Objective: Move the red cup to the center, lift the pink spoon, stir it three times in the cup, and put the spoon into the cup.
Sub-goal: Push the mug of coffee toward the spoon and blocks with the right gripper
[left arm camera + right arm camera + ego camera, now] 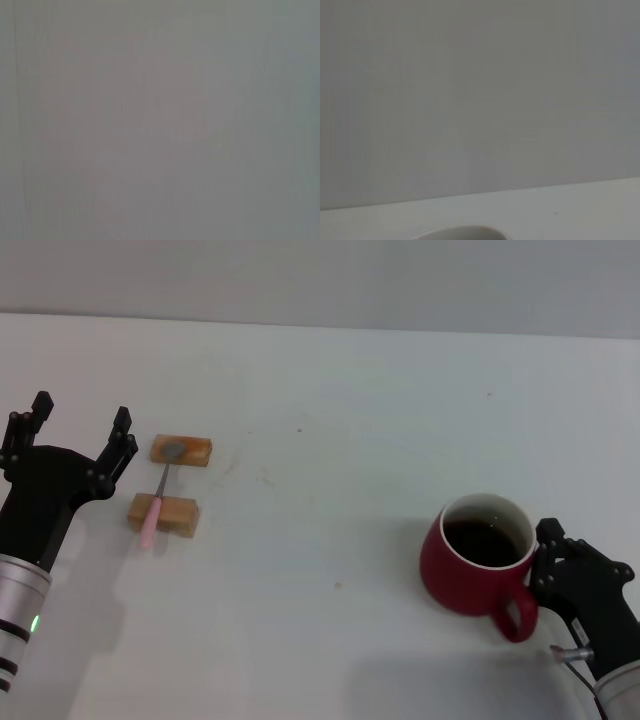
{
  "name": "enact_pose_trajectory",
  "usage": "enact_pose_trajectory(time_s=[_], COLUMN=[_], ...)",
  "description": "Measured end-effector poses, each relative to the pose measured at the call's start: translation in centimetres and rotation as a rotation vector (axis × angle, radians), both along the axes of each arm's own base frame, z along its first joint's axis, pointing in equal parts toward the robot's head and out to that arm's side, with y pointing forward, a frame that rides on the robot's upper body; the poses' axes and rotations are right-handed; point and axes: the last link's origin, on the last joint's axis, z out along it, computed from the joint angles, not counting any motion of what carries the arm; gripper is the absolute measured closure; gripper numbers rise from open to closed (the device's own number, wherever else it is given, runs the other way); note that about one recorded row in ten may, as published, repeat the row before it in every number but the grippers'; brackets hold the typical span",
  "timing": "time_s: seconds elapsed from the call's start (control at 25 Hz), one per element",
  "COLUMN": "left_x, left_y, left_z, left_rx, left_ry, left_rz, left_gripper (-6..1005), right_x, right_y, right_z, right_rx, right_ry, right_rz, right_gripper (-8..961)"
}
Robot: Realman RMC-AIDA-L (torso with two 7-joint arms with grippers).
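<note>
Since the red cup [478, 558] is heavy and full, we push its side; our right end effector [545, 562] touches it, gripping nothing.

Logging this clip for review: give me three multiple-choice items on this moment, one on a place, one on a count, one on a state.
1. Where is the red cup?
A. at the right pincer
B. beside the left pincer
C. on a block

2. How many wooden blocks carry the pink spoon?
A. one
B. two
C. three

3. The left pincer is:
A. shut on the spoon
B. open, holding nothing
C. inside the cup

Key: 1 A, the cup's handle side touches the right pincer; 2 B, the spoon bridges two blocks; 3 B, its fingers are spread beside the blocks.
</note>
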Motion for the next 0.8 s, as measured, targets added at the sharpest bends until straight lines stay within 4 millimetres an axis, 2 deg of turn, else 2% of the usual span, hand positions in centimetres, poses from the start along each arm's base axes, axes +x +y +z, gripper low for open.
enact_pose_trajectory(time_s=[0.8], left_x=[-0.1], left_y=[-0.1], left_z=[0.0], left_rx=[0.001], left_ry=[0.005], left_rz=[0.004], left_gripper=[138], right_x=[-1.6], right_y=[2.1], right_z=[-1.0], right_rx=[-0.068], right_ry=[-0.007], right_rz=[0.059], right_gripper=[953])
